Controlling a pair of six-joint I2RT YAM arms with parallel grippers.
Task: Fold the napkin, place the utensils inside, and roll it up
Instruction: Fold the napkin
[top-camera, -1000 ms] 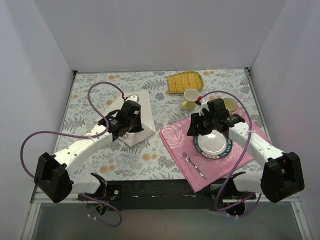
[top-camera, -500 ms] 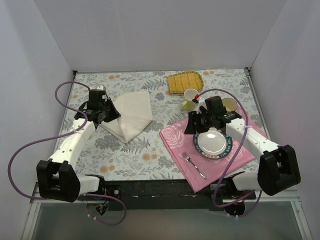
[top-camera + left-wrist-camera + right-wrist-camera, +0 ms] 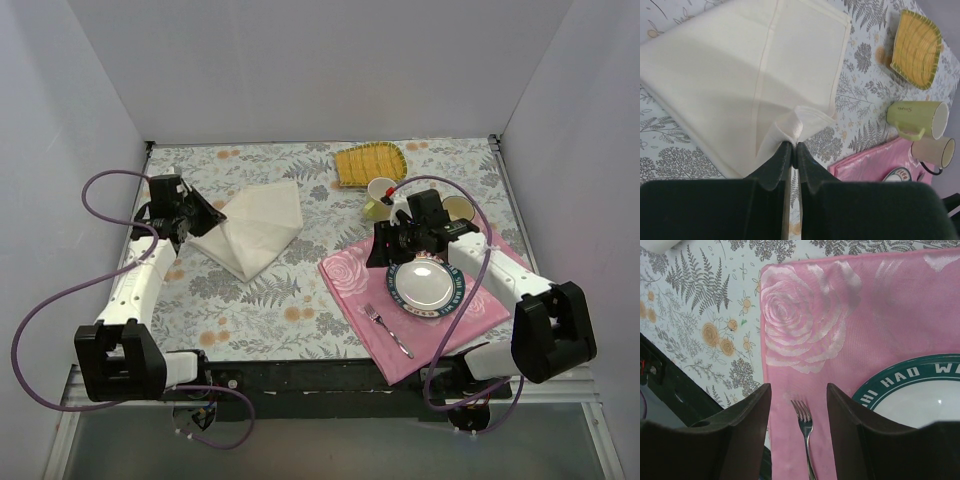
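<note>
Cream napkin (image 3: 255, 228) lies creased at the far left of the counter (image 3: 250, 305), one corner pinched and lifted by the clenched left tool (image 3: 791, 146). To its right stand a yellow ribbed mat (image 3: 915, 47), a green mug (image 3: 917, 117) and a beige mug (image 3: 935, 152). Over the pink rose placemat (image 3: 840, 325) the right tool (image 3: 799, 390) hangs released, with a silver fork (image 3: 805, 422) under its gap and a teal-rimmed plate (image 3: 900, 390) just beside.
</note>
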